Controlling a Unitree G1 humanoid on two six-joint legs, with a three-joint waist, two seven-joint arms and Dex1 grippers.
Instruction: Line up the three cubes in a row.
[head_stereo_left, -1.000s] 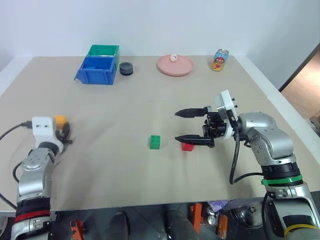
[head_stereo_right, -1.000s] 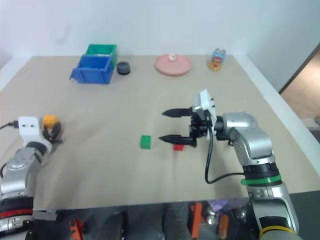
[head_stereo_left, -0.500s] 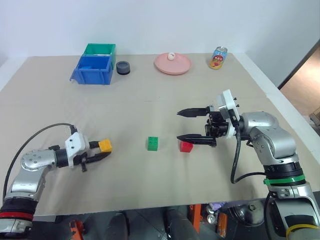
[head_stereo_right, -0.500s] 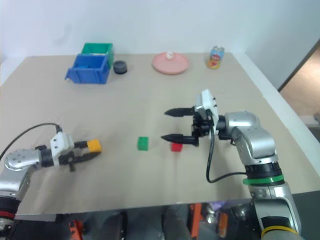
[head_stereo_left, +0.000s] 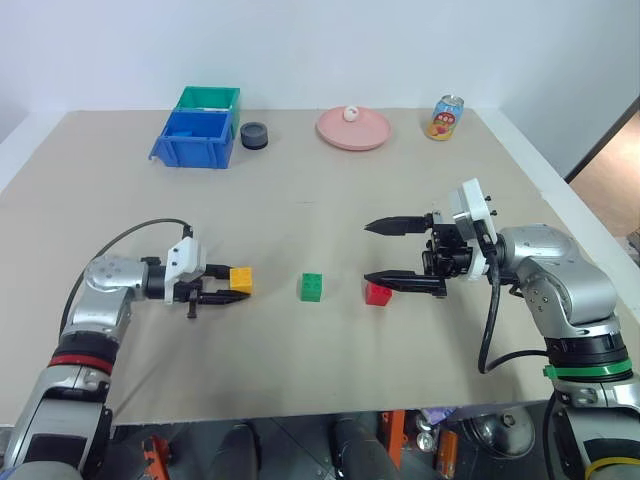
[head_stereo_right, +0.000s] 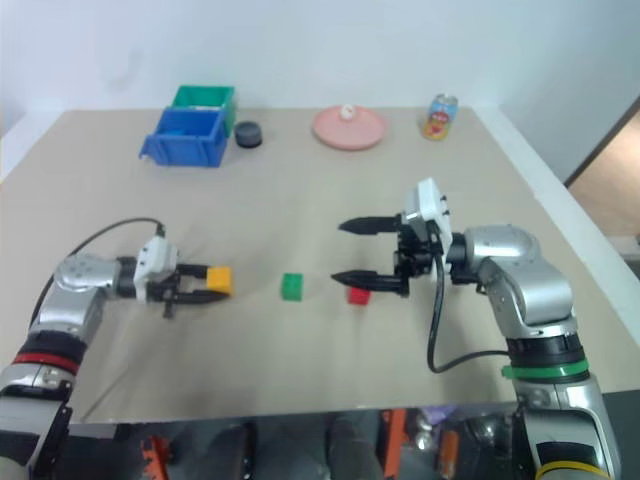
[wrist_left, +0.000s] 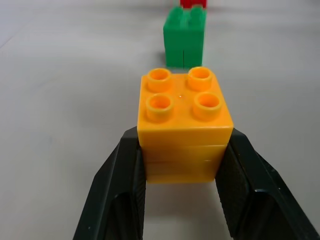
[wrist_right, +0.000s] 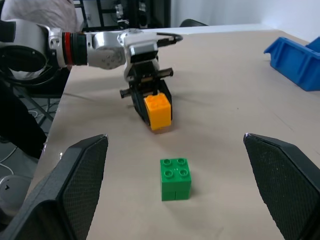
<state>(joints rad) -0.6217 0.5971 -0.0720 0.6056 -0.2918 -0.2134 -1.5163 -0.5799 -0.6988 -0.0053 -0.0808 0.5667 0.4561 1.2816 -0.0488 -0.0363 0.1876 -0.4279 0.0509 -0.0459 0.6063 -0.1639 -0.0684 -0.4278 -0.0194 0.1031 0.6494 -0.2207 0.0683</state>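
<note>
**Yellow cube coming into line with the green and red ones**

The left gripper is pinching the yellow cube between its two black fingers, one pressed on each side face, studs up. In the left eye view the cube sits left of centre in the frame, near the green cube but clearly apart from it. The red cube lies right of centre, just past the green one, with a similar gap. The right gripper has its fingers spread wide, one tip above the red cube and the other well behind it, holding nothing.

The step in hand looks like placing the yellow cube as the left end of the row. Judging from the left wrist view, the green and red cubes already stand nearly one behind the other along the gripper's line, so the aim seems good. To do it well:

- Keep the cube level and lower it until its base rests flat on the table before letting go.
- Match the gap to the one between green and red.
- Open the fingers slowly and draw back along the gripper's own line, so neither finger drags the cube sideways.

The bins, plate and can along the top of the frame are well clear.
</note>
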